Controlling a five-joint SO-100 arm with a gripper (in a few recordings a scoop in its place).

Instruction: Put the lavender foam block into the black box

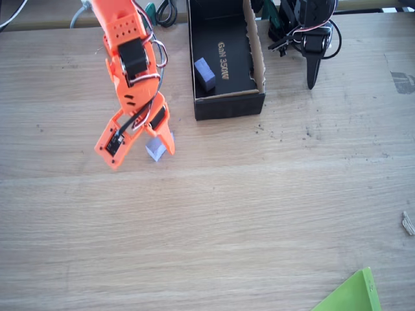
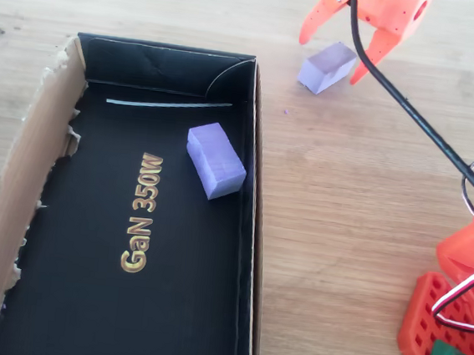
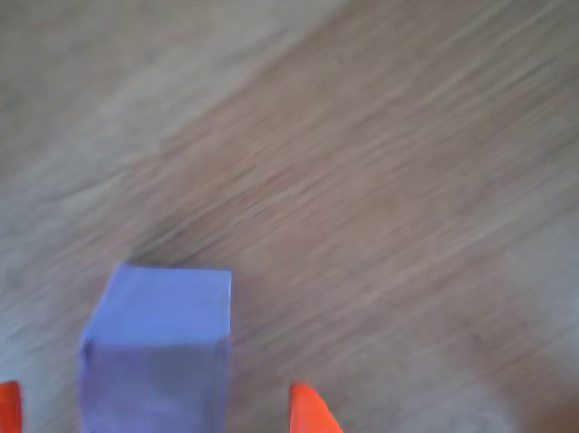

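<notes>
Down on the wooden table (image 1: 214, 220), in the fixed view, the orange gripper (image 1: 141, 150) sits at about nine o'clock. Its two fingers are spread wide apart, one on each side of the lavender foam block (image 1: 155, 149), and they hold nothing. The block lies on the wood, outside the black box (image 1: 228, 107), which is up at about twelve o'clock. Inside the box rests a darker violet block (image 2: 215, 160), close to the left wall in the overhead view.
</notes>
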